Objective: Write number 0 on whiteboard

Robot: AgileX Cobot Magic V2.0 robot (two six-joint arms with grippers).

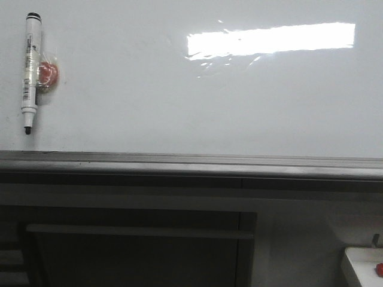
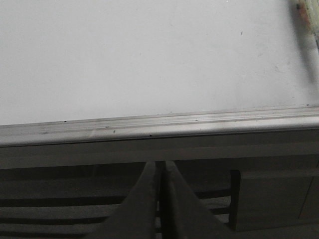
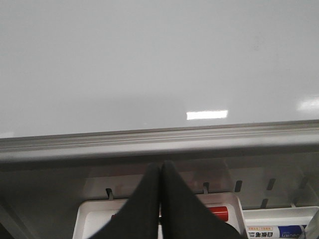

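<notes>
The whiteboard (image 1: 191, 89) fills the upper front view, glossy white with a bright rectangular reflection and a grey edge rail (image 1: 191, 161). No number 0 shows on it; the board is blank. A white marker with a black cap (image 1: 30, 72) hangs upright at the board's far left on a red holder (image 1: 48, 75). Neither gripper shows in the front view. My left gripper (image 2: 160, 167) is shut and empty below the rail (image 2: 159, 127). My right gripper (image 3: 161, 165) is shut and empty below the rail (image 3: 159, 139), over a white box.
A white box with a red part (image 1: 365, 269) sits at the lower right; in the right wrist view it is a white tray (image 3: 89, 214) with a red-capped item (image 3: 219, 213) and a labelled box (image 3: 274, 231). Dark framework lies below the board (image 1: 137, 239).
</notes>
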